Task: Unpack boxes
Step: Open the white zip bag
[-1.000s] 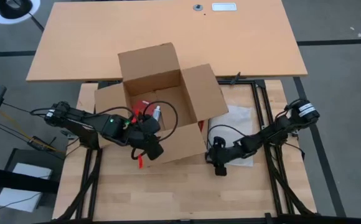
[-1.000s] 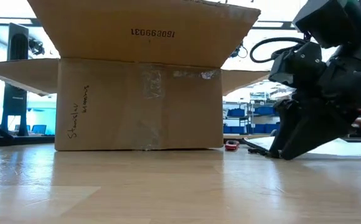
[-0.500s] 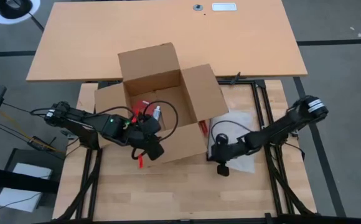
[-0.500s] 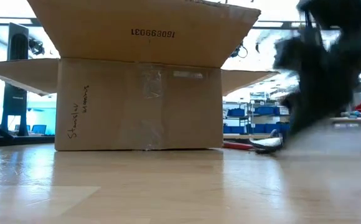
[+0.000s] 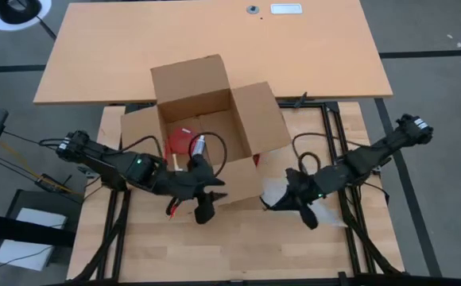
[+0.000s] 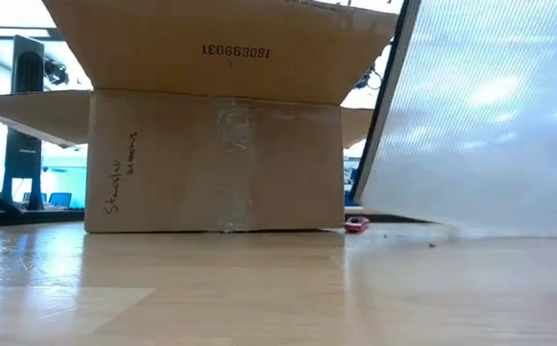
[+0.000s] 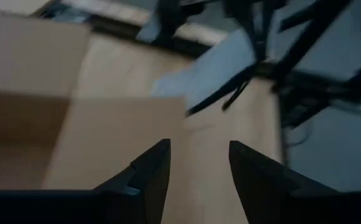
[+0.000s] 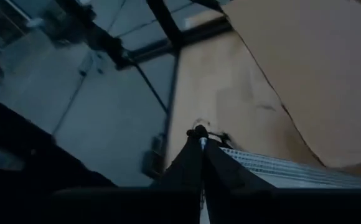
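The open brown cardboard box point(image 5: 207, 127) stands mid-table with its four flaps spread; in the low view its taped near wall point(image 6: 216, 159) faces me. A red item point(image 5: 180, 143) lies inside it. My left gripper point(image 5: 203, 203) hovers open over the box's near flap point(image 7: 106, 143), with nothing between its fingers point(image 7: 196, 171). To the right of the box, my right gripper point(image 5: 296, 199) is shut on a clear ribbed plastic bag point(image 6: 480, 115), which fills the right of the low view. My right gripper pinches the plastic bag between its two shut fingers point(image 8: 200, 144), at an edge of the ribbed sheet point(image 8: 255, 163). The bag is raised and slanting, with its lower edge point(image 6: 451, 229) close to the tabletop. I cannot tell how many layers are in the pinch.
A small red-handled tool point(image 6: 357, 224) lies on the table by the box's right near corner. A wide desk point(image 5: 215, 40) adjoins the far side. Bare wooden tabletop point(image 5: 238, 246) stretches along the near edge.
My right gripper has shut on the plastic bag and drawn it toward the table's near right, lifting it off the table so that it now stands up before the low camera. My left gripper has moved toward the near edge over the box's near flap, uncovering the red item inside.
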Controlling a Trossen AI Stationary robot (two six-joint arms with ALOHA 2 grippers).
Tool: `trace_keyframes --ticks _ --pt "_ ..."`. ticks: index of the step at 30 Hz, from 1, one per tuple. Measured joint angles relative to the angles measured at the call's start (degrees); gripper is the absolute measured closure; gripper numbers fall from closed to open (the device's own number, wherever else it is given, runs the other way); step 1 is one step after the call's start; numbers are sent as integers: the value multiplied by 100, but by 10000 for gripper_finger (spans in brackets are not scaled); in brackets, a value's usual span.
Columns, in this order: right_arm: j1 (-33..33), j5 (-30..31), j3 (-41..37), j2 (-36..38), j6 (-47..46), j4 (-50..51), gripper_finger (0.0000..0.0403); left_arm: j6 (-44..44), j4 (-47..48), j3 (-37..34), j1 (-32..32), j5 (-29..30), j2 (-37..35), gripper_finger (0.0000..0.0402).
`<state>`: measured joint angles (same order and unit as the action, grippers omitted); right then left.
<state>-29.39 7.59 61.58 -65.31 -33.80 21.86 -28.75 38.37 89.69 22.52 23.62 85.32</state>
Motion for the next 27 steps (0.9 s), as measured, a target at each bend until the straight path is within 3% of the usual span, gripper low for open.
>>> trace_keyframes --ticks 9,13,22,27 --pt "-330 11 741 -14 384 424 402 -508 -1029 286 76 252 428 231" --pt "-424 16 811 38 391 544 403 -558 -1014 1015 151 315 1045 245" --pt "-476 -76 813 39 433 543 403 5 -539 3347 251 402 2620 268" --pt "-474 -78 813 51 596 539 403 -242 -241 3801 251 418 2874 270"
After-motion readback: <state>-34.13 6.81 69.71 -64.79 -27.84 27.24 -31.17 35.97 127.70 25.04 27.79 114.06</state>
